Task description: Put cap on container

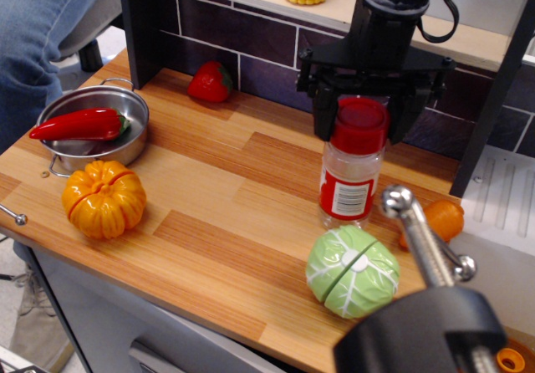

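Sitting on the mouth of the clear jar [349,182], the red cap [361,124] is flanked by the black gripper [364,114]. Its jaws stand beside the cap; actual contact cannot be told. The jar stands upright on the wooden counter [209,197] behind a toy cabbage [351,271].

i can't read any text from here. the container [350,182] has a red-and-white label [343,197] with dark print, but it's too small and blurred to make out.

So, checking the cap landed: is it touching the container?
Touching. The only view shows the cap seated on the container mouth, no gap visible, pincer around it.
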`<state>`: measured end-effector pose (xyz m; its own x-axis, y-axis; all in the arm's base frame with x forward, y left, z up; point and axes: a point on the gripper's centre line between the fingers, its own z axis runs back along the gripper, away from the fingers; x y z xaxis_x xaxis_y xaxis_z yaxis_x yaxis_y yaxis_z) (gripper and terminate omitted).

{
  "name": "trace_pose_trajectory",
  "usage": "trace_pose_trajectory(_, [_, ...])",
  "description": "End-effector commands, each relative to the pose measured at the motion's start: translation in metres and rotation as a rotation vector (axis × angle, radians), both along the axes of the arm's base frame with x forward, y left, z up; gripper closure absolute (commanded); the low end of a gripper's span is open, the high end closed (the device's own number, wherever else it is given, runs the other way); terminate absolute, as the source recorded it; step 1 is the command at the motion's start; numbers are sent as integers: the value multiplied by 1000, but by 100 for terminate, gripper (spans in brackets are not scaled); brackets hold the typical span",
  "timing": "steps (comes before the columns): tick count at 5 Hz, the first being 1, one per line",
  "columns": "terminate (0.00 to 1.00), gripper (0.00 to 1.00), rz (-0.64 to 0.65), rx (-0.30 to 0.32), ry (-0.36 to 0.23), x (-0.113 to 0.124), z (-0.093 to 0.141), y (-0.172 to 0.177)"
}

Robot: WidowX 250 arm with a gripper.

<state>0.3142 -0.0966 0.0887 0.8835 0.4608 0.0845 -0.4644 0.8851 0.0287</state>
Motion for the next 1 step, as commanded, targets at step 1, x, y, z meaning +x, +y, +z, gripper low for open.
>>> trace_pose_trajectory(1, [100,0,12,11,-47,8,5,2])
